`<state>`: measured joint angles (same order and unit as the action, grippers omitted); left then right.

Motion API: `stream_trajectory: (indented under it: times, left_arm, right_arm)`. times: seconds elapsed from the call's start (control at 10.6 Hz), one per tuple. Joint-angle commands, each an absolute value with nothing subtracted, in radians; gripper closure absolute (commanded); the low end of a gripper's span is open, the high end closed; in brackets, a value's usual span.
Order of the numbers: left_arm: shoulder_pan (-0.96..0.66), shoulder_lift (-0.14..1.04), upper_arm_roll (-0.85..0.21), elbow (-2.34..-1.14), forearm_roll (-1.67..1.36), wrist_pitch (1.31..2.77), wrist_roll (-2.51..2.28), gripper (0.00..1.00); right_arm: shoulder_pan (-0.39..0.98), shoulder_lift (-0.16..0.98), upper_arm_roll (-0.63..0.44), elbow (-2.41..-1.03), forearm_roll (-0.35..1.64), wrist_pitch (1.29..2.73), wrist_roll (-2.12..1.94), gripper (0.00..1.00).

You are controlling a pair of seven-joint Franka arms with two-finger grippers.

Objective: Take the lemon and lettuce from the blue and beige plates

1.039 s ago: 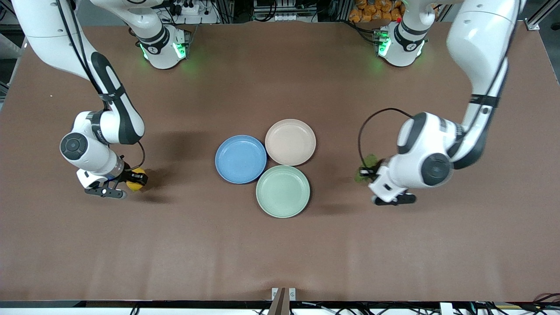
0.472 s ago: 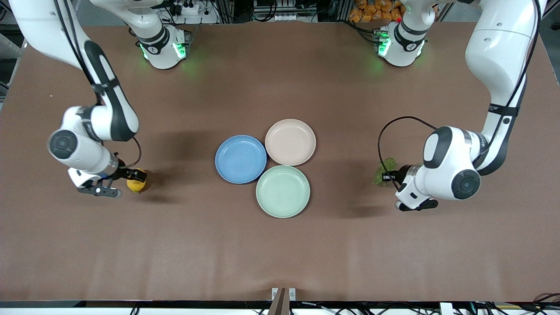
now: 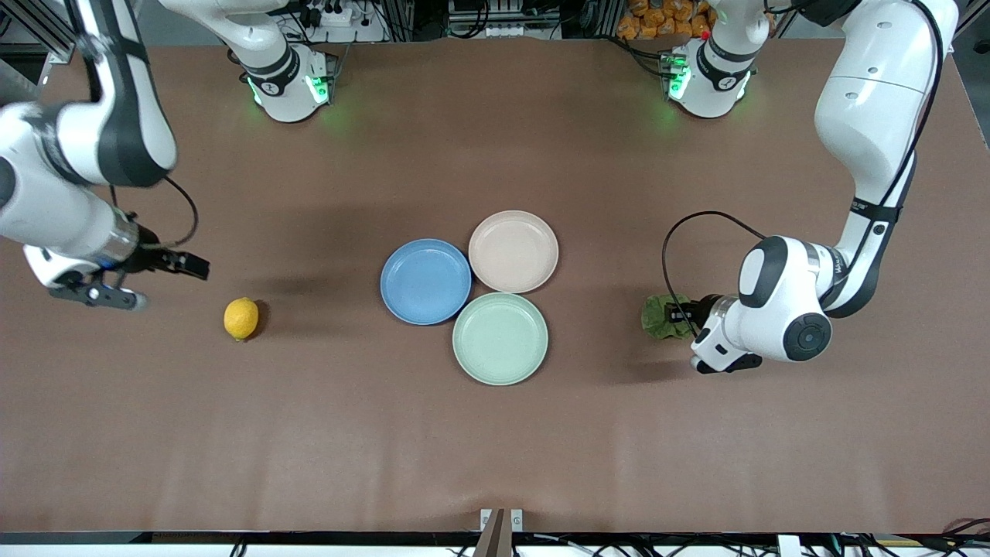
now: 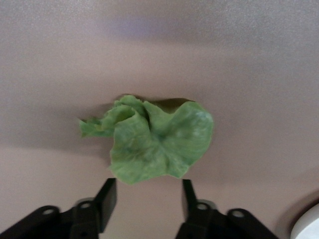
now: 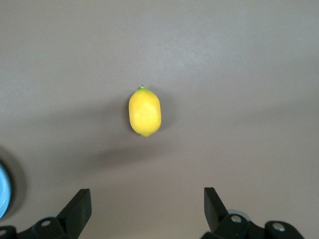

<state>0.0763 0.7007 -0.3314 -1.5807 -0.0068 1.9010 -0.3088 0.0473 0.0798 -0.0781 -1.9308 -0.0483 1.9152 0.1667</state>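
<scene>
The yellow lemon (image 3: 241,318) lies on the brown table toward the right arm's end, apart from the plates; it also shows in the right wrist view (image 5: 145,111). My right gripper (image 3: 172,285) (image 5: 147,204) is open and empty, raised above the table beside the lemon. The green lettuce (image 3: 661,317) (image 4: 154,139) lies crumpled on the table toward the left arm's end. My left gripper (image 3: 688,336) (image 4: 148,191) is open and low, its fingertips just short of the leaf. The blue plate (image 3: 425,281) and beige plate (image 3: 513,251) stand empty at mid-table, touching.
An empty mint-green plate (image 3: 500,338) sits against the blue and beige plates, nearer the front camera. The blue plate's rim (image 5: 2,191) shows at the edge of the right wrist view. The table is bare brown cloth around both items.
My right gripper let go of the lemon, rose and drew back toward the right arm's end. My left gripper carried the lettuce outward, lowered and opened; the leaf now lies on the table.
</scene>
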Motion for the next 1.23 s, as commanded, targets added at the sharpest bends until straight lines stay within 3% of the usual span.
stream_trajectory:
  times: [0.0, 0.28, 0.57, 1.13]
  left_arm:
    - [0.074, 0.684, -0.333, -1.569, 0.0, 1.899, -0.313, 0.0]
    - [0.084, 0.599, -0.331, -1.555, 0.002, 1.89, -0.313, 0.0]
    - [0.094, 0.479, -0.327, -1.555, 0.017, 1.85, -0.324, 0.0]
    - [0.1, 0.246, -0.331, -1.555, 0.051, 1.711, -0.324, 0.0]
  right_arm:
    - [0.037, 0.057, -0.077, -1.863, -0.028, 1.815, 0.158, 0.0]
    - [0.04, 0.037, -0.075, -1.751, -0.026, 1.702, 0.143, 0.0]
    - [0.041, -0.024, -0.071, -1.729, -0.025, 1.68, 0.103, 0.0]
    - [0.035, -0.02, -0.067, -1.605, 0.017, 1.646, 0.097, 0.0]
